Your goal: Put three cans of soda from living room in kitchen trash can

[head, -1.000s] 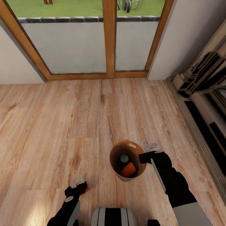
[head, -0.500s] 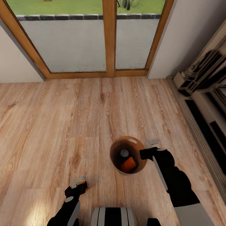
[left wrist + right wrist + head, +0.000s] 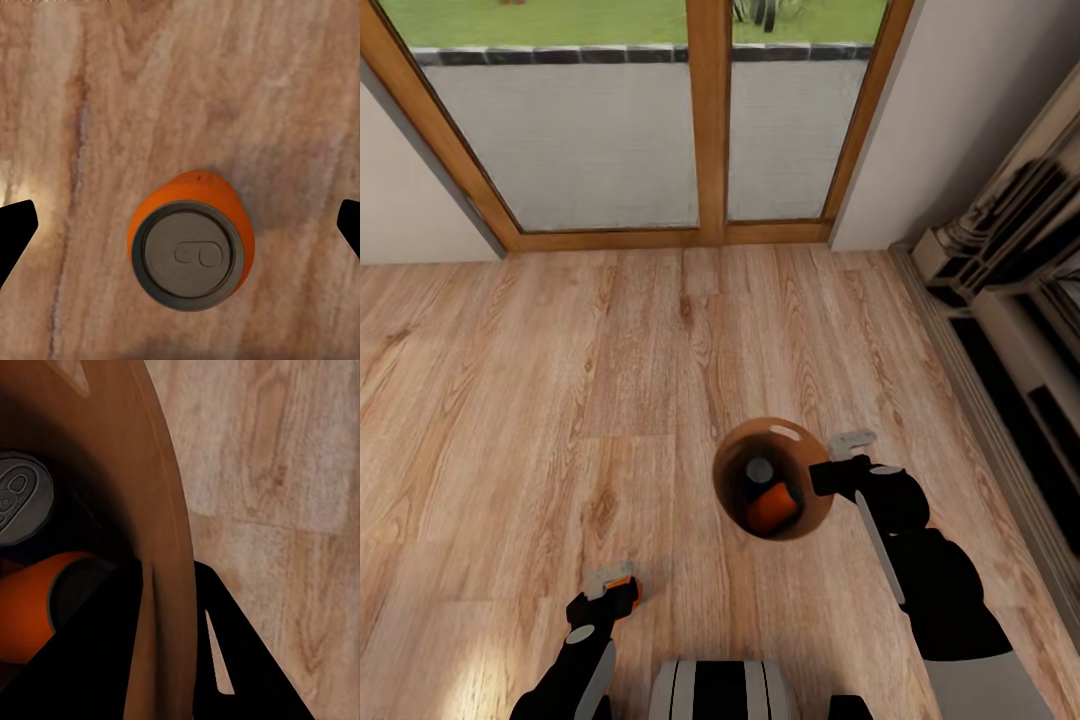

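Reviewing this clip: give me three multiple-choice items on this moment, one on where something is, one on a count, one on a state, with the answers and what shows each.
1. Where does the right gripper hold the trash can?
A. by its rim wall
B. under its base
C. not at all

2. How many soda cans lie inside the trash can?
A. none
B. two
C. four

3. How do the left gripper's fingers stand around the soda can on the floor?
A. clamped on it
B. spread wide, clear of it
C. pinching its top

Answers:
1 A: the right wrist view shows dark fingers on either side of the bin's wall.
2 B: one grey top and one orange can on its side show in the bin.
3 B: the fingertips sit far out on both sides of the can.
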Motion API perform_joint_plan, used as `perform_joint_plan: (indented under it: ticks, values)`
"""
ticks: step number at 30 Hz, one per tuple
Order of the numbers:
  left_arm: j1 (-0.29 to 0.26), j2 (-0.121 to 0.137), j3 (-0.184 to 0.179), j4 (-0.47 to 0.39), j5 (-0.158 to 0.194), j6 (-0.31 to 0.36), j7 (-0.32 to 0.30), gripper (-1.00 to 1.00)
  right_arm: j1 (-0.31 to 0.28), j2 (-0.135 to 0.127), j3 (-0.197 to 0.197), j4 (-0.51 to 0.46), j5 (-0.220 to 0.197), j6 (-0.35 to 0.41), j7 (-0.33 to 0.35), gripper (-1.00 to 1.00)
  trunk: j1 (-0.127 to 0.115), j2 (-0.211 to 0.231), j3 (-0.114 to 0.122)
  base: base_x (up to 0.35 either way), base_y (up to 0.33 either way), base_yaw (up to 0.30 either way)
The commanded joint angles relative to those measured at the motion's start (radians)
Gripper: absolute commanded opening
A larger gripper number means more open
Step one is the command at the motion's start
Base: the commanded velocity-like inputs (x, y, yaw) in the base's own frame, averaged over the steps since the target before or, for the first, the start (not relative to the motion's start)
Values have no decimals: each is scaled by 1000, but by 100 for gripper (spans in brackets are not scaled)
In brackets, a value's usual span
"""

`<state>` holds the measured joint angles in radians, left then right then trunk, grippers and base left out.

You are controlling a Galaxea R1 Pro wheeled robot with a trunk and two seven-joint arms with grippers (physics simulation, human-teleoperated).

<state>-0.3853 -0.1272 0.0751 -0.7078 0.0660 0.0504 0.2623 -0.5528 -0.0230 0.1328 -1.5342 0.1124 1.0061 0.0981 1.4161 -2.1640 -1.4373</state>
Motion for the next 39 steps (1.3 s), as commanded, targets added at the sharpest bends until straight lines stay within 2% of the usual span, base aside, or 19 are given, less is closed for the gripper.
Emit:
perform_joint_plan:
  ticks: [1, 3, 7, 10, 23, 28, 39]
  values:
    - [0, 0, 0, -1, 0, 0, 0, 100, 0, 0, 0, -2, -17, 1, 3, -100, 0, 0, 0, 0, 0, 0]
    - [0, 0, -4, -3, 0, 0, 0, 100, -1, 0, 0, -4, -17, 1, 3, -100, 0, 0, 0, 0, 0, 0]
    - [0, 0, -42, -2, 0, 0, 0, 100, -1, -1, 0, -6, -17, 1, 3, -100, 0, 0, 0, 0, 0, 0]
    - [0, 0, -54, -6, 1, 0, 1, 100, -2, -1, 1, -6, -17, 0, 3, -100, 0, 0, 0, 0, 0, 0]
    - [0, 0, -58, -8, 1, 0, 2, 100, -1, -1, 1, -6, -17, 0, 3, -100, 0, 0, 0, 0, 0, 0]
    - [0, 0, -59, -9, 1, 0, 2, 100, -1, -1, 1, -6, -17, 0, 3, -100, 19, -35, -16, 0, 0, 0]
    - [0, 0, -58, -9, 1, 0, 2, 100, -1, -1, 1, -6, -17, 0, 3, -100, 19, -35, -16, 0, 0, 0]
